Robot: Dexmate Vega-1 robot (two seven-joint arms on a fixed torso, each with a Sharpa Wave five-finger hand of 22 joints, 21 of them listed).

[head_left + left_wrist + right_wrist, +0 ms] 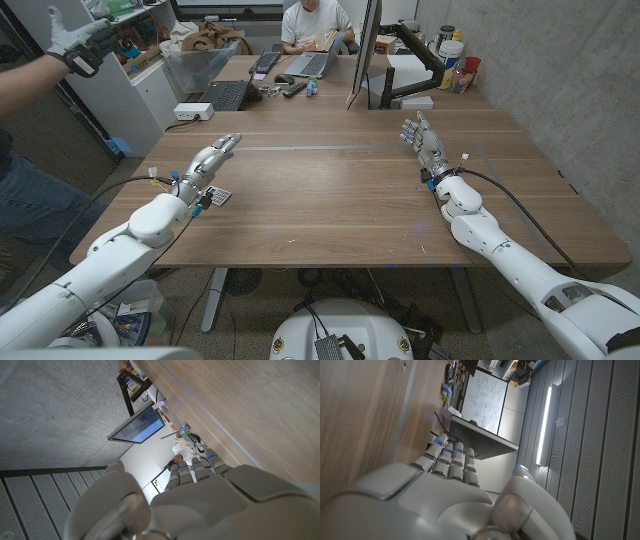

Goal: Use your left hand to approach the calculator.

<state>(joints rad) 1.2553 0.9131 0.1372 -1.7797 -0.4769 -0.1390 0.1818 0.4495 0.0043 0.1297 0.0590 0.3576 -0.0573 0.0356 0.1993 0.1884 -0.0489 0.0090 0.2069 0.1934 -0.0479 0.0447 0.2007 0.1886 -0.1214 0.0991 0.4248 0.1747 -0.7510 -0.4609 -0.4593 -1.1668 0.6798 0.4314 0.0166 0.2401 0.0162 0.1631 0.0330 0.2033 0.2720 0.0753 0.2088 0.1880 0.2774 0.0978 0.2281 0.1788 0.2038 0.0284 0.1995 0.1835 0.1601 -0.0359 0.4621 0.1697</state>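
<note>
The calculator (218,197) is a small pale slab with dark keys near the table's left edge, partly covered by my left wrist. My left hand (212,158) is beyond it toward the table's middle, fingers stretched out and close together, holding nothing. In the left wrist view the palm of the left hand (210,505) fills the lower part, with the room past the fingers. My right hand (424,138) stands on the right side of the table, fingers spread and pointing away, empty. The right wrist view looks along the palm of that right hand (445,495).
The wooden table (330,190) carries laptops (228,94), a keyboard (267,62) and a monitor on an arm (366,50) along its far end. A white box (192,111) sits at the far left. One person sits behind the table; another's gloved hand (82,42) reaches in at the upper left.
</note>
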